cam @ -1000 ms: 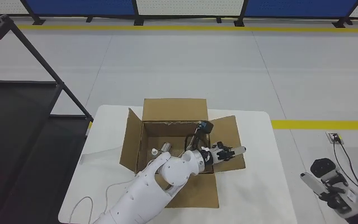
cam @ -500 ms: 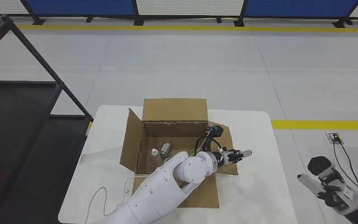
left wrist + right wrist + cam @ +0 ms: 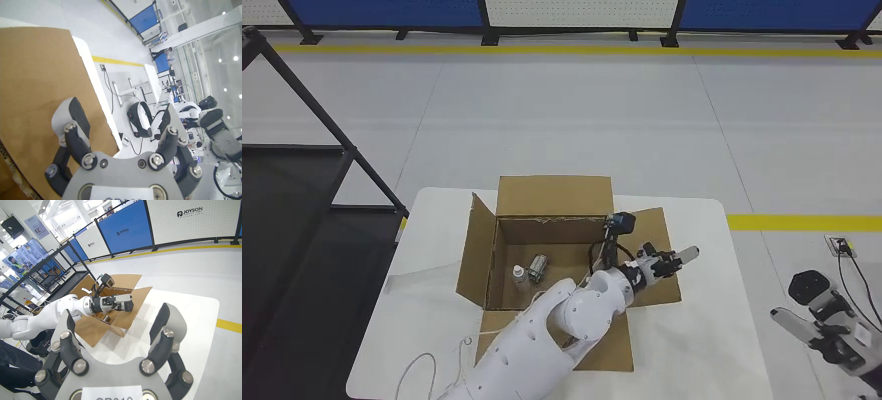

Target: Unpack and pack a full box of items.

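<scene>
Now left hand [image 3: 674, 262] open over box flap [image 3: 652, 230].

A white table [image 3: 712, 330] with rounded corners carries 1 thing directly: an open cardboard box [image 3: 552, 228]. The box stands on its base, close to the table's far edge, with its 4 flaps folded outward. The right flap lies low over the table top, and the front flap spreads toward the near side. Bare white table top shows to the left of the box, to its right, and beyond its front flap. In the right wrist view the table [image 3: 179, 323] runs wide and bare beside the box [image 3: 90, 332].
</scene>
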